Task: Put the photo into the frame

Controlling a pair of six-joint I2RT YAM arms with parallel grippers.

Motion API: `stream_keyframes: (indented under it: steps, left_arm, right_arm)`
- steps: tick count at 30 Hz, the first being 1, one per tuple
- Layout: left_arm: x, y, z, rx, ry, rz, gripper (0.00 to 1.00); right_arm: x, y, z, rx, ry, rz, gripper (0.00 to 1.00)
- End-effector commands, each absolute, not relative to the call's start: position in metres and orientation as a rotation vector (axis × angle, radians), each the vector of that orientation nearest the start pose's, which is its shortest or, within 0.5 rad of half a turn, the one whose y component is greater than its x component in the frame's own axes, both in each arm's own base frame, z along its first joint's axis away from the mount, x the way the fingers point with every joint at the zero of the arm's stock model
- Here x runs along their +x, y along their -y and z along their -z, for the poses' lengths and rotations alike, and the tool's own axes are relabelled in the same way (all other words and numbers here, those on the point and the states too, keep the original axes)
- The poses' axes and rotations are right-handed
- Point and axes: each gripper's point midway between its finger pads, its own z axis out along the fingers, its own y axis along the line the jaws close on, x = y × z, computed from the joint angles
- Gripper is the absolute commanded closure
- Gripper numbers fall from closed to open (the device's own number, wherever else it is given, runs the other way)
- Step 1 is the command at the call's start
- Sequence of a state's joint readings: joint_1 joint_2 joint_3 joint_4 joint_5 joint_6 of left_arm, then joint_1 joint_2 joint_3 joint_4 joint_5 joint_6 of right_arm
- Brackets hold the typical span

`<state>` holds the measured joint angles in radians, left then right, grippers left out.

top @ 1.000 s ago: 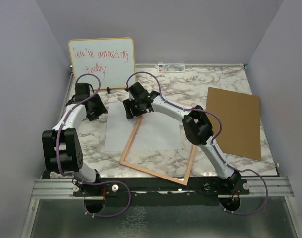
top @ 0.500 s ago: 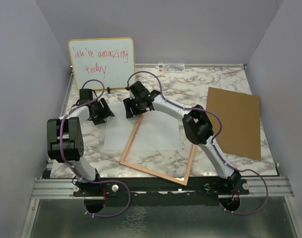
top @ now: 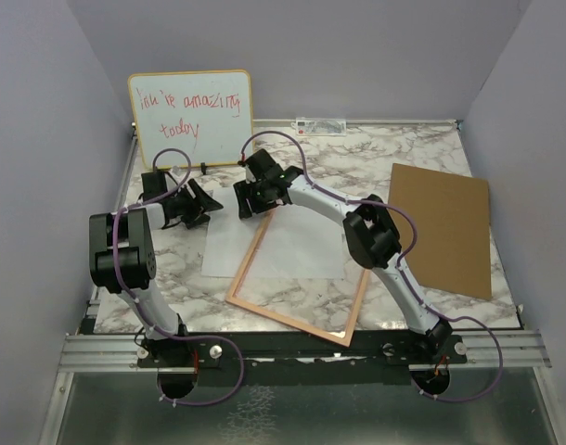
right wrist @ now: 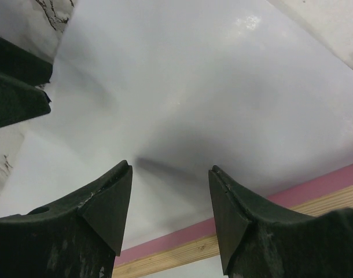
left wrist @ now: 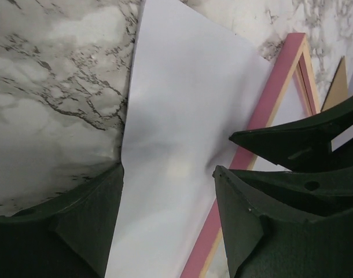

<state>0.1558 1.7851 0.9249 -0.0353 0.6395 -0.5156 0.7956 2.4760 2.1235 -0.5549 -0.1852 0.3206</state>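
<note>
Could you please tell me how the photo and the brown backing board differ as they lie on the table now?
The photo shows a plain white face, while the backing board is brown. The photo lies left of centre with the left rail of the frame across it, whereas the backing board lies alone at the right, apart from the frame. Both are flat rectangular sheets.

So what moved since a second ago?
The left hand slid to the right, to the far left corner of the photo, and its arm reached forward, away from its base. The photo itself shifted slightly. The right hand moved only a little. Both hands are open, holding nothing. The frame, the backing board and the whiteboard stayed put.
</note>
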Motion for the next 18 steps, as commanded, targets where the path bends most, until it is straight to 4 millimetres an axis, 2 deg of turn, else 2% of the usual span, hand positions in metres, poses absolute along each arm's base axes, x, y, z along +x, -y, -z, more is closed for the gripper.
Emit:
stream_keyframes:
  steps: [1,3,4,6,8,11,13,15,18]
  left_arm:
    - [0.347,0.11,-0.032,-0.708,-2.455,1.353,0.34]
    - [0.346,0.108,-0.03,-0.733,-2.458,1.344,0.34]
    - [0.344,0.104,-0.025,-0.739,-2.487,1.286,0.33]
    - [0.338,0.085,-0.012,-0.737,-2.577,1.058,0.33]
    - [0.334,0.067,-0.01,-0.751,-2.6,0.895,0.31]
    - [0.339,0.072,-0.026,-0.802,-2.518,1.021,0.28]
    - [0.332,0.083,-0.03,-0.843,-2.516,1.13,0.28]
    - [0.325,0.087,-0.033,-0.86,-2.513,1.162,0.28]
    - [0.319,0.087,-0.04,-0.846,-2.494,1.169,0.36]
  right_arm:
    - [0.347,-0.446,0.042,-0.75,-2.701,-0.636,0.4]
    - [0.347,-0.446,0.042,-0.75,-2.702,-0.634,0.4]
    - [0.348,-0.445,0.042,-0.751,-2.7,-0.633,0.39]
    - [0.348,-0.445,0.042,-0.748,-2.702,-0.63,0.4]
    - [0.348,-0.444,0.043,-0.746,-2.705,-0.628,0.39]
    - [0.347,-0.445,0.045,-0.744,-2.712,-0.635,0.4]
    - [0.347,-0.445,0.046,-0.741,-2.715,-0.637,0.4]
    - [0.347,-0.445,0.046,-0.741,-2.712,-0.634,0.4]
    - [0.348,-0.445,0.046,-0.737,-2.713,-0.629,0.4]
